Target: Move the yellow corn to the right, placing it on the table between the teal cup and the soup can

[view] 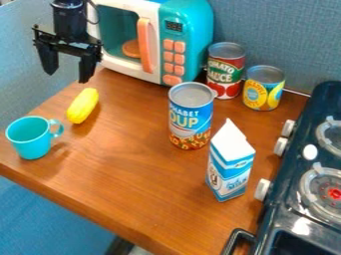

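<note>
- My read: this is the pre-grasp stage, since nothing is held and the toy corn cob is the closest item to the gripper.
- The jaws are spread wide, with a clear gap and nothing pinched in there.
- The corn cob lies on its side on the wooden table, over on the far left, beside the teal mug but not touching it. The mug is upright, nearer and a bit further left, handle towards the corn.
- If a grab at the corn comes next, I'd say it calls for lining up over the cob, dropping down and closing across its narrow side — and minding that mug handle.
- Pose-wise, the arm comes in from the top edge at the upper left, gripper hanging roughly straight down, fingertips pointing at the table.
- It looks held up above the wood — left of the toy microwave, though I can't tell exactly how high.
</note>
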